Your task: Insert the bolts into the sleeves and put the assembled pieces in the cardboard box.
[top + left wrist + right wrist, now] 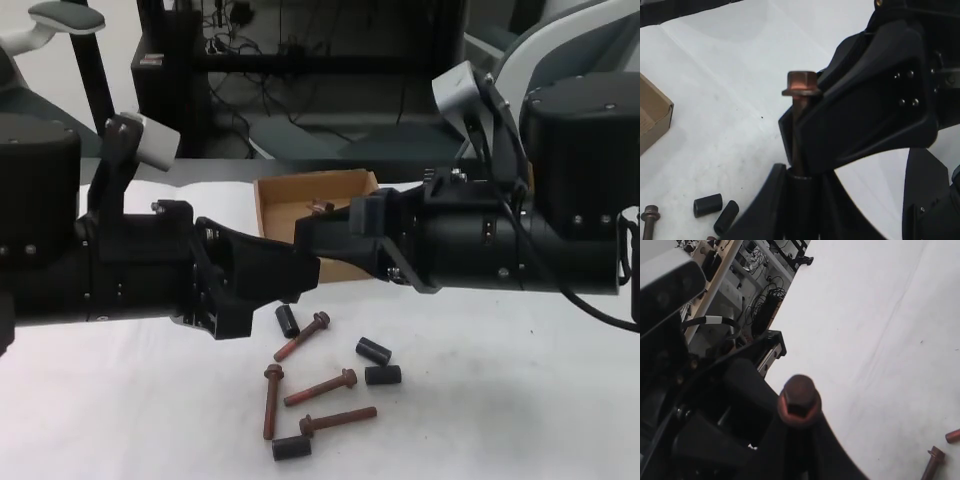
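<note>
Gripping a black sleeve (800,200) between its two fingers, the left hand (800,180) is clenched on the part and holds it above the white table (520,400). The right hand (799,432) is clenched on the shank of a copper-brown bolt (801,84), with the flanged hex head clear of the fingers. The free end of the shank meets the mouth of the sleeve and is in line with it. How far the shank sits inside cannot be determined. In the high view the two hands meet at centre, raised off the table. The cardboard box (285,215) stands at 12 o'clock from the meeting point, open side up, with a reddish-brown piece (320,207) lying inside it. At 6 o'clock from the meeting point, four loose bolts (320,387) and four loose sleeves (373,350) lie scattered on the table, apart from the box.
</note>
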Robot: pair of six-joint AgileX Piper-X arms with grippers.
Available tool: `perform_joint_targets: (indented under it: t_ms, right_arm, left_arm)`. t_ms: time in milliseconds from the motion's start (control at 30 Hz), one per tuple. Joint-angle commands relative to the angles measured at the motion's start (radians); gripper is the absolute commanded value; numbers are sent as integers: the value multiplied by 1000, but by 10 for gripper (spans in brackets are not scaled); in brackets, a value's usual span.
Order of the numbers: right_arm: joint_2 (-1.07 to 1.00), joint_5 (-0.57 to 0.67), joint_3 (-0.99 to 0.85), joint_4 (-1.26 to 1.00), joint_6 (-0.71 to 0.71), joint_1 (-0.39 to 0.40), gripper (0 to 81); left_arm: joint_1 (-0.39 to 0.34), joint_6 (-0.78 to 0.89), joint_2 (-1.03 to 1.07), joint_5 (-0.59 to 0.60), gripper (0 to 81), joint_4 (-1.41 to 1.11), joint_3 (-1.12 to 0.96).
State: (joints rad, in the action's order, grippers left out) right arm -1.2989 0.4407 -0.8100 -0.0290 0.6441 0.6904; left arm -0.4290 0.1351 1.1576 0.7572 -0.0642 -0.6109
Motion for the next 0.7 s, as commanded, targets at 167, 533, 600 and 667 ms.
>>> perform_joint_targets:
  t_ms: [167, 533, 600, 667]
  right_arm:
    - [2, 96, -13, 17, 42, 36, 577]
    - [2, 20, -58, 17, 52, 27, 659]
    - [2, 20, -58, 17, 52, 25, 659]
    - [2, 20, -63, 17, 52, 25, 659]
  left_arm:
    - [0, 0, -7, -32, 17, -74, -24]
    - [0, 0, -7, -32, 17, -85, -24]
    - [0, 0, -7, -32, 17, -107, -24]
    - [0, 0, -7, -32, 17, -137, -24]
